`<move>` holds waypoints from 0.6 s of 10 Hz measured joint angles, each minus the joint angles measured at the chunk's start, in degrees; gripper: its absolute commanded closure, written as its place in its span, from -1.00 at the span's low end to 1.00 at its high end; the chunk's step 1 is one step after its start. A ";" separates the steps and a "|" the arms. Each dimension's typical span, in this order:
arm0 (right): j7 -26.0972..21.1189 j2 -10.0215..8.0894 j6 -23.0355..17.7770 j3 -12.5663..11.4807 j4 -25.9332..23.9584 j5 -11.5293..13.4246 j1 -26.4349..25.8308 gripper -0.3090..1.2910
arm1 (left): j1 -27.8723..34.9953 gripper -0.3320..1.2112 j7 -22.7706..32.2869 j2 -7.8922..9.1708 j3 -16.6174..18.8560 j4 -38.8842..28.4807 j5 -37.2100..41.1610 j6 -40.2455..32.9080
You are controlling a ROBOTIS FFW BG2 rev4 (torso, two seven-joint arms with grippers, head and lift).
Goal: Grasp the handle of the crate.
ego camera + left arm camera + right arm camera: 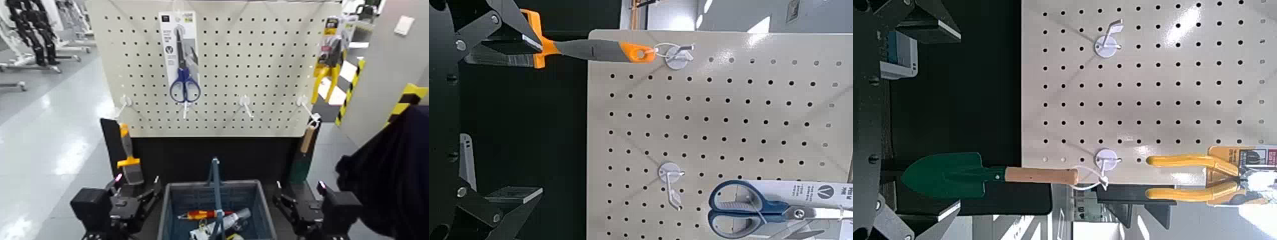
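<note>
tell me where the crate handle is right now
In the head view, the thin blue plastic handle stands upright over the middle of the grey-blue slotted crate, low centre, below the white pegboard.

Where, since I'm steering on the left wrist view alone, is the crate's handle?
Observer: The thin blue plastic strap handle stands upright over the middle of the grey-blue slotted plastic crate, in the head view.
Operator: Which side of my left tool?
Observer: The left tool sits beside the crate's left wall, apart from the handle.
Operator: And the right tool?
Observer: The right tool is open beside the crate's right wall.
</note>
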 measured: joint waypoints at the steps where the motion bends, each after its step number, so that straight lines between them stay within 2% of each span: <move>1: 0.00 0.00 0.00 -0.02 0.00 0.00 0.00 -0.44 | 0.00 -0.21 -0.02 -0.01 -0.05 0.06 -0.01 0.06; 6: 0.00 0.12 -0.02 -0.08 0.20 0.00 0.09 -0.44 | -0.10 -0.21 -1.13 -0.23 0.33 0.21 1.62 0.85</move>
